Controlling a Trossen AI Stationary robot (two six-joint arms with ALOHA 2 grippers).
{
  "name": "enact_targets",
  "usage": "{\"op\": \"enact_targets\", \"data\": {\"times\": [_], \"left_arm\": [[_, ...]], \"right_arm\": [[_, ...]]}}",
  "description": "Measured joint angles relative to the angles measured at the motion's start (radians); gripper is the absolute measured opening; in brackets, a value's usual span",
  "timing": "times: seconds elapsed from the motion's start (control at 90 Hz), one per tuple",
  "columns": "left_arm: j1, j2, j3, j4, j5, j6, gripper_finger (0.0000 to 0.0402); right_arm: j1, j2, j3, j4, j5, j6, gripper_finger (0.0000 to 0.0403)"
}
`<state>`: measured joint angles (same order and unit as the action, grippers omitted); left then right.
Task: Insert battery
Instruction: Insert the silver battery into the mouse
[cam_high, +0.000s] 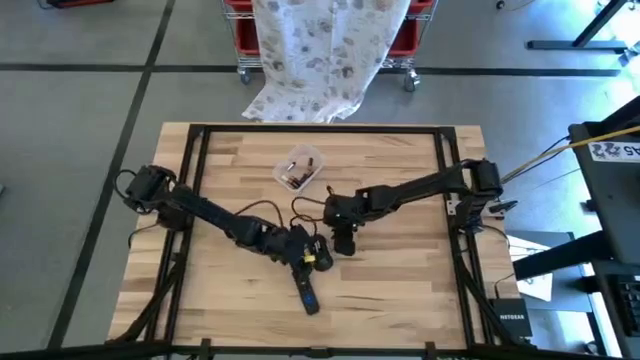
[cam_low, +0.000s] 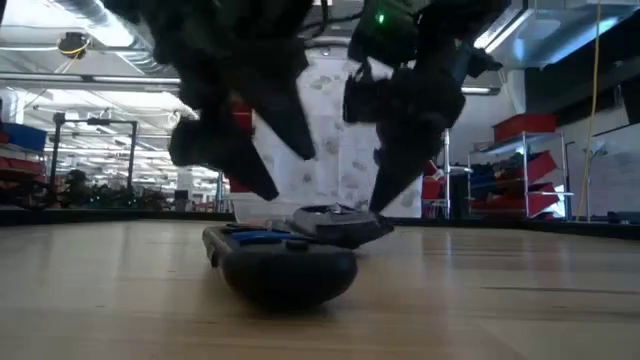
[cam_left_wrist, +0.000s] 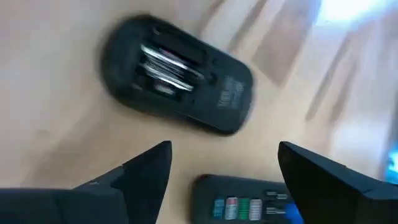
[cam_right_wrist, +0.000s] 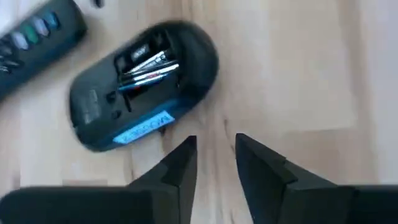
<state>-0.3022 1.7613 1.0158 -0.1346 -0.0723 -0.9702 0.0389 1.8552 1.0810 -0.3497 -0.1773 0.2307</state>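
Black oval computer mouse (cam_right_wrist: 144, 84) lies upside down on the light wooden butcher-block surface (cam_high: 400, 280), near its middle. Battery compartment open; silver cylindrical batteries (cam_right_wrist: 148, 67) sit inside it, with a blue label strip along the lower edge of the shell. In the left wrist view the same mouse (cam_left_wrist: 177, 74) shows the cells (cam_left_wrist: 165, 65) in the bay.

Black slim remote control (cam_high: 306, 290) with coloured buttons lies just beside the mouse, toward the front edge of the surface; seen also in the low view (cam_low: 280, 262) and at the corner of the right wrist view (cam_right_wrist: 37, 37).

Left tool (cam_left_wrist: 224, 171): fingers spread wide apart, nothing between them, poised above the remote and mouse. Right tool (cam_right_wrist: 214, 163): fingers nearly together with a narrow gap, holding nothing, just beside the mouse.

Small clear plastic container (cam_high: 298, 168) with dark small items stands farther back on the surface, well apart from both tools.

Beyond the surface: patterned white cloth (cam_high: 325, 50) draped over a red cart.
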Motion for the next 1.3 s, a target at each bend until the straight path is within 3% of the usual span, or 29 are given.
{"op": "enact_targets", "data": {"times": [0.211,0.556,0.733,0.889,1.1,1.3], "left_arm": [[0.007,0.067,-0.011,0.156,0.095,-0.001,0.0276],[-0.01,0.06,-0.012,0.153,0.02,0.007,0.0276],[-0.01,0.01,0.003,0.033,0.008,0.013,0.0276],[-0.026,-0.021,0.046,-0.118,-0.064,0.09,0.0276],[-0.028,-0.022,0.07,-0.156,-0.098,0.122,0.0276],[-0.026,-0.022,0.148,-0.316,-0.209,0.364,0.0276]], "right_arm": [[0.0,0.073,0.001,0.121,-0.05,0.024,0.0038],[-0.002,0.079,0.022,0.288,-0.014,0.031,0.0001],[-0.002,0.079,0.026,0.269,-0.022,0.024,0.0],[-0.002,0.064,0.026,0.235,-0.044,0.02,0.0],[-0.002,0.031,0.026,0.208,-0.026,-0.025,0.0],[-0.012,0.01,0.026,0.16,-0.052,-0.053,0.0]]}}
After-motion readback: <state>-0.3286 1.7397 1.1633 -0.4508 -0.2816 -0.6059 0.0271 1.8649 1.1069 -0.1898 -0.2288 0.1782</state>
